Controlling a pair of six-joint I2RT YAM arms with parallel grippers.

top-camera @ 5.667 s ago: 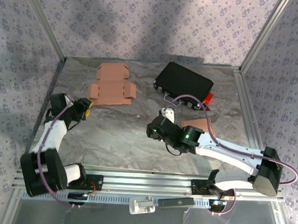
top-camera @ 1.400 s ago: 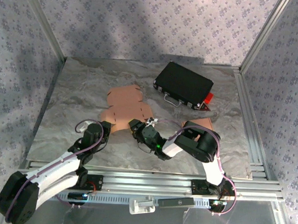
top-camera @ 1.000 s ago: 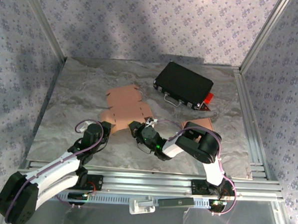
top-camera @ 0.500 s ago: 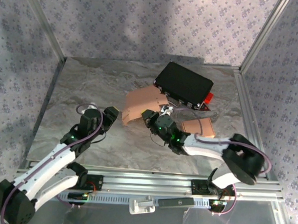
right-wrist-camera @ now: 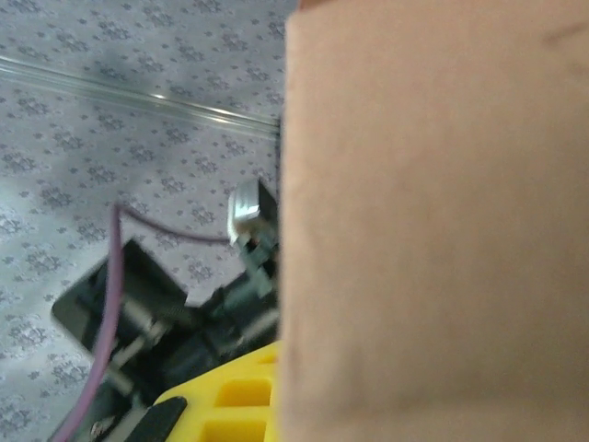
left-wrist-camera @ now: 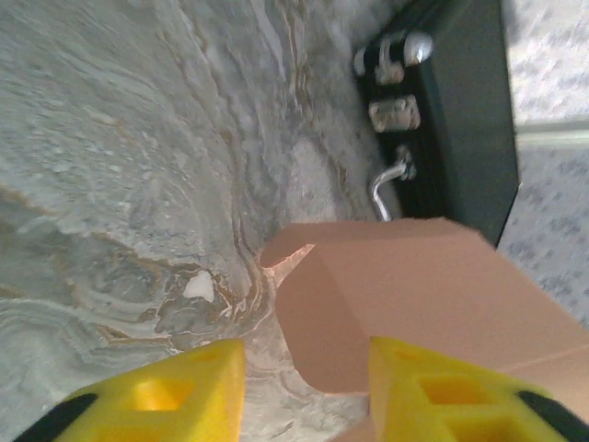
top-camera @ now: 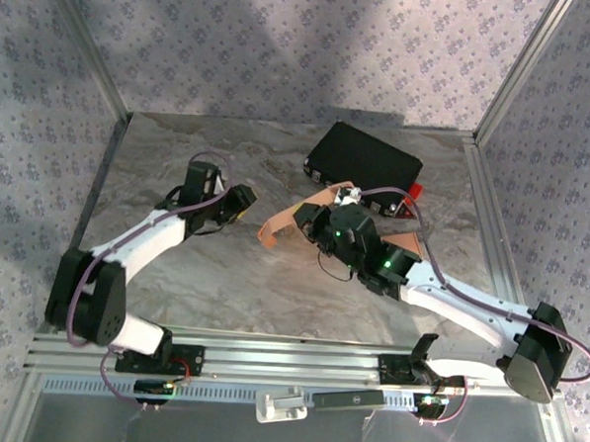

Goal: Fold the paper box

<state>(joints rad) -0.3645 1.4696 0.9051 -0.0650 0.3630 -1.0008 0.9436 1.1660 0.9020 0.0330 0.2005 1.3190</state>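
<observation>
The paper box (top-camera: pixel 278 227) is a flat brown cardboard blank, lifted off the table at mid-table and tilted. My right gripper (top-camera: pixel 313 220) is shut on its right edge. In the right wrist view the cardboard (right-wrist-camera: pixel 433 230) covers the right half, with one yellow finger (right-wrist-camera: pixel 230 405) beside it. My left gripper (top-camera: pixel 245 201) hovers just left of the blank with its jaws apart. In the left wrist view its yellow fingers (left-wrist-camera: pixel 166 391) are open, and a rounded flap of the box (left-wrist-camera: pixel 368 313) lies just ahead of them, not gripped.
A black case (top-camera: pixel 364 165) with metal latches lies at the back right, close behind the box; its handle and latches (left-wrist-camera: pixel 396 110) show ahead of the left gripper. Aluminium frame posts stand at the table's sides. The marbled tabletop (top-camera: pixel 180 156) spreads to the left.
The right gripper has carried the box up and to the right, off the table. The left gripper opened, let go of the box and swung toward the back, staying left of it.
</observation>
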